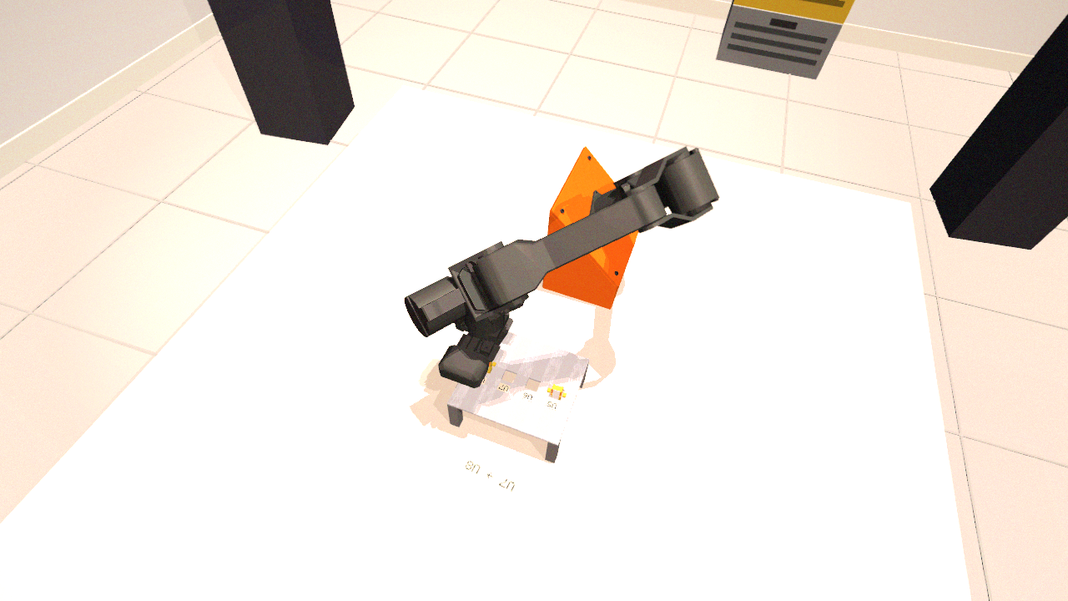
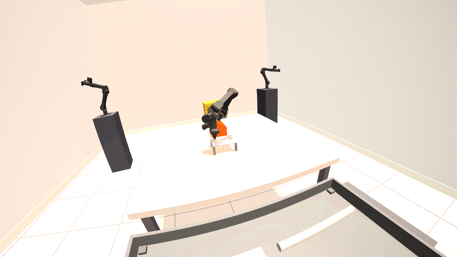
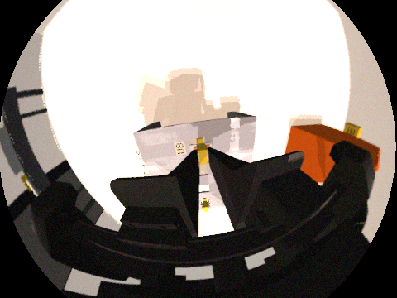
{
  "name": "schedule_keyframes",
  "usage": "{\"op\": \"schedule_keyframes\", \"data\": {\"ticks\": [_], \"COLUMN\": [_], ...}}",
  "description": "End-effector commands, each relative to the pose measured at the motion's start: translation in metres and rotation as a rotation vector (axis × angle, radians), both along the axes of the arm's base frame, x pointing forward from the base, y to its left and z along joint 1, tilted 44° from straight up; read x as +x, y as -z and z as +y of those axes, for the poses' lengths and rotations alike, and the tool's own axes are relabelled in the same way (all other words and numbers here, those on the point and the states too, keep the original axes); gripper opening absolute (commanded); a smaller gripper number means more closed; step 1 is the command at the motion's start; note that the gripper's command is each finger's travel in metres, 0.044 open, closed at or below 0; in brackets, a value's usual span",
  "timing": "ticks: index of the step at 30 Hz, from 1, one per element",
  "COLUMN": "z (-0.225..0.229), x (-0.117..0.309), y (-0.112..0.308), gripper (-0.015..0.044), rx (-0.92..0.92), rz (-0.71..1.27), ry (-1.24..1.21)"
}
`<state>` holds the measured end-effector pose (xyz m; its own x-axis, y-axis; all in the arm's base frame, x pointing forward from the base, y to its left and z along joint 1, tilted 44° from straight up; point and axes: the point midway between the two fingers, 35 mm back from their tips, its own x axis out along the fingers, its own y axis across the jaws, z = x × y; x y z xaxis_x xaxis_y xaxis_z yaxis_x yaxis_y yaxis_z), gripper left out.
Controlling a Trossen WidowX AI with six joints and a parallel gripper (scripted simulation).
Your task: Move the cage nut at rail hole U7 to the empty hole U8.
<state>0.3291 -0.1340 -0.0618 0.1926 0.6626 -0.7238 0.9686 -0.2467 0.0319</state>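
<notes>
My gripper (image 3: 203, 155) (image 2: 215, 139) points down and is shut on a yellow cage nut (image 3: 202, 150) (image 1: 491, 366). The nut is at hole U8, beside the U8 label, low at the plate's surface. Whether it is seated square and whether its wings are open below cannot be seen. The rail plate (image 1: 498, 409) (image 3: 159, 145) (image 2: 223, 142) stands on short dark legs. Hole U7 (image 1: 509, 376) and hole U6 (image 1: 533, 384) are empty. The other yellow nut (image 1: 556, 391) (image 3: 205, 204) (image 2: 230, 138) sits in hole U5. The gripper hides part of U8 in the top view.
The orange base wedge (image 1: 578, 272) (image 3: 308, 145) (image 2: 221, 130) stands behind the rail plate, under the arm. The printed text "U7 + U8" (image 1: 490, 476) lies on the white table (image 1: 672, 486) in front of the plate. Dark pedestals (image 2: 112, 140) (image 2: 267, 104) stand beyond the table.
</notes>
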Motion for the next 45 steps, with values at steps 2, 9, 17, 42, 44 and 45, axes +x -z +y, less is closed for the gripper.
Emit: {"op": "schedule_keyframes", "data": {"ticks": [2,9,17,42,44,45], "z": [-0.0007,-0.0010,-0.0010,-0.0018,-0.0018,-0.0019], "x": [0.0012,0.0025,0.0026,0.0058,0.0062,0.0063], "y": [-0.0002,-0.0002,-0.0002,-0.0003,-0.0003,-0.0003], "gripper": [0.0026,0.0026,0.0026,0.0026,0.0026,0.0026], "rx": [-0.003,-0.002,-0.001,-0.002,-0.002,-0.002], "rz": [0.001,0.007,0.008,0.008,0.008,0.008], "ry": [-0.009,-0.015,-0.016,-0.016,-0.016,-0.016]}}
